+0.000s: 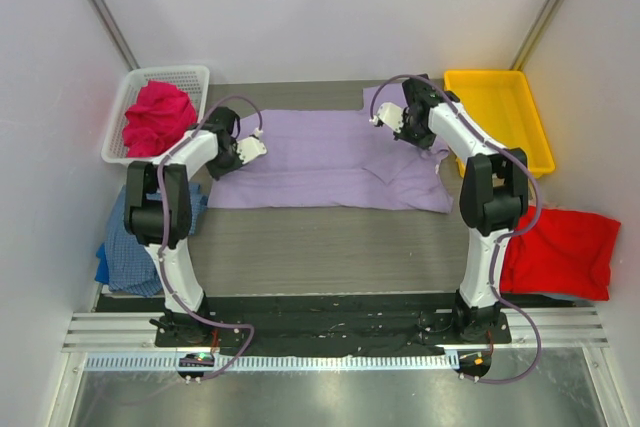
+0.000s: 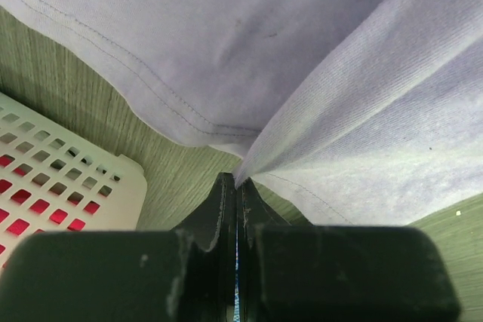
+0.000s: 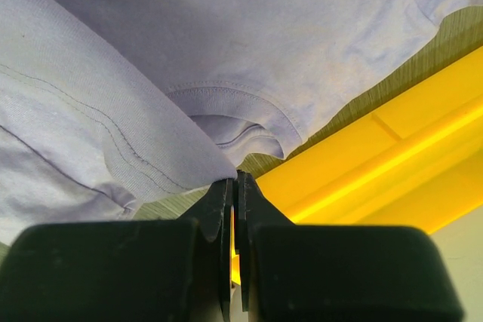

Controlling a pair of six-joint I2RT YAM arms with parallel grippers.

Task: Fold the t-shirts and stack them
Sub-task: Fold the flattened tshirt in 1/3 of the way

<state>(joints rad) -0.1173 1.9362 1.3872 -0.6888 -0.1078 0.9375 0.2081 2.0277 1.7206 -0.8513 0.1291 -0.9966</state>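
Your left gripper (image 2: 237,186) and right gripper (image 3: 234,182) are each clamped on an edge of the lavender t-shirt (image 1: 330,162), spread flat between mesh basket (image 1: 190,75) and yellow tray (image 1: 500,117). Both bites look shallow, though depth is hard to judge; uneven pulling could slip one, skewing the fold.

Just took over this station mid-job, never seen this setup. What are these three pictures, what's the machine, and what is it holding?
Two robot arms are bolted at the table's near edge. One picture looks down from above and behind them; the other two come from wrist cameras, each showing its own black fingers. A lavender t-shirt lies spread on the table. The left gripper is shut on its edge by the white basket, the right gripper on its edge near the collar, by the yellow tray. A magenta-pink shirt sits in the basket; a blue checked shirt lies left, a red shirt right.
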